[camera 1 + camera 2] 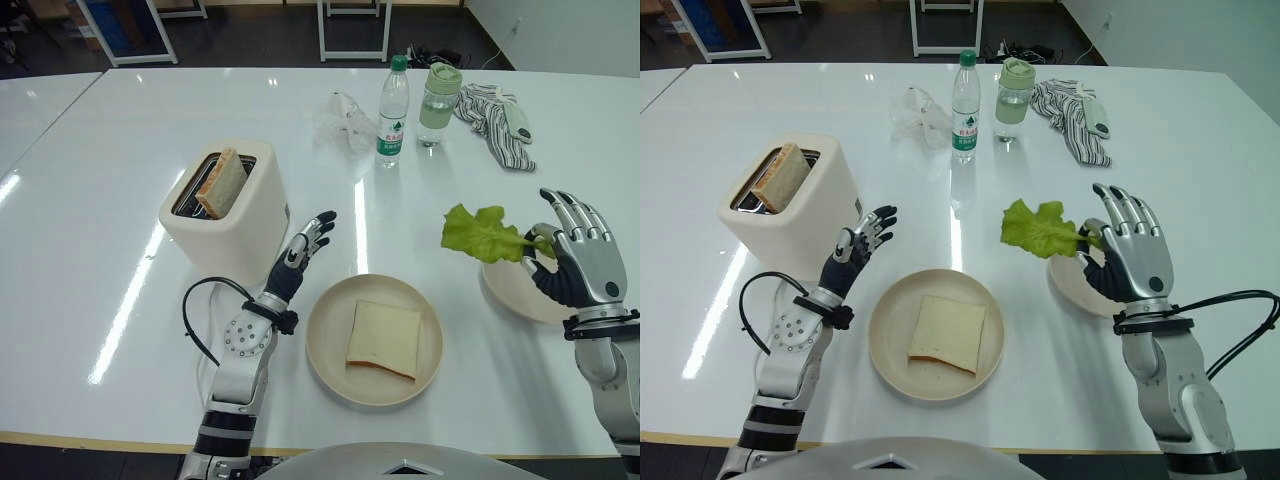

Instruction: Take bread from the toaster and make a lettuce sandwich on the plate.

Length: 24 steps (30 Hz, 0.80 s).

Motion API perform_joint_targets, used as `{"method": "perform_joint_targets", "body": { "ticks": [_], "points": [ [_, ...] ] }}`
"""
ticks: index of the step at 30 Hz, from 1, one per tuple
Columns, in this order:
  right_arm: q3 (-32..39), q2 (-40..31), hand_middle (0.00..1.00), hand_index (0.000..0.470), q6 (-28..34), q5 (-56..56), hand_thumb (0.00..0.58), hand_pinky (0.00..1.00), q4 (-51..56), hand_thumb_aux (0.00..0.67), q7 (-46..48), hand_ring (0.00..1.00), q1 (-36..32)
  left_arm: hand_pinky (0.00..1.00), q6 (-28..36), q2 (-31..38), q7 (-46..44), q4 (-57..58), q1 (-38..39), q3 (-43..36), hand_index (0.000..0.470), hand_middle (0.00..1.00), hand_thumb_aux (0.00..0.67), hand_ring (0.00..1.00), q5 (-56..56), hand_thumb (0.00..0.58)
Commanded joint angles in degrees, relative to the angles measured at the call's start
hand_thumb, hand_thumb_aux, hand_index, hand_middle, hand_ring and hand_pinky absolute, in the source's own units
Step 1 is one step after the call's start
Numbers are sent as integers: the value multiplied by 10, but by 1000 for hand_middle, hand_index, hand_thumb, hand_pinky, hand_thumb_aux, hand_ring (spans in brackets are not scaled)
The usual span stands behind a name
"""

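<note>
White glossy worktop (120, 120), frame legs on dark floor behind. Lettuce leaf (482, 232) in the air, stem end pinched in the right hand (580, 262); fingers (541, 262) clamped on the stem, leaf fanning out to the hand's left. Leaf hangs over a small dish (510, 290). Centre plate (330, 350) holds one bread slice (384, 340), lying flat. Left hand (300, 255) between plate and toaster (235, 220), fingers apart, touching nothing. Second slice (222, 183) stands in the toaster slot. Far side: bottle (393, 112), tumbler (438, 98), striped cloth (495, 120), plastic bag (345, 122).
</note>
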Motion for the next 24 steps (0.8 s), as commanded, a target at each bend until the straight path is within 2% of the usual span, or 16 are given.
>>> {"method": "perform_joint_targets", "body": {
  "ticks": [1,7,13,17,24],
  "points": [
    [29,30,0,470,-28,15,580,0,-61,670,38,0,12,0,-1,2,2,11,-6,-2,0,0,0,0,9,0],
    [128,73,0,470,-67,-10,580,0,-70,670,85,0,24,0,-5,1,1,22,-12,-2,0,0,0,0,12,0],
    [202,104,0,470,-90,-51,580,0,-13,670,97,0,25,0,-6,1,0,29,-14,-2,0,0,0,0,16,0],
    [216,102,0,470,-99,-74,580,0,39,670,87,0,29,0,-4,2,-1,29,-16,-3,0,0,0,0,17,0],
    [204,85,0,470,-104,-90,580,0,55,670,80,0,38,0,-4,1,0,29,-14,-6,0,0,0,0,20,0]
  ]
}}
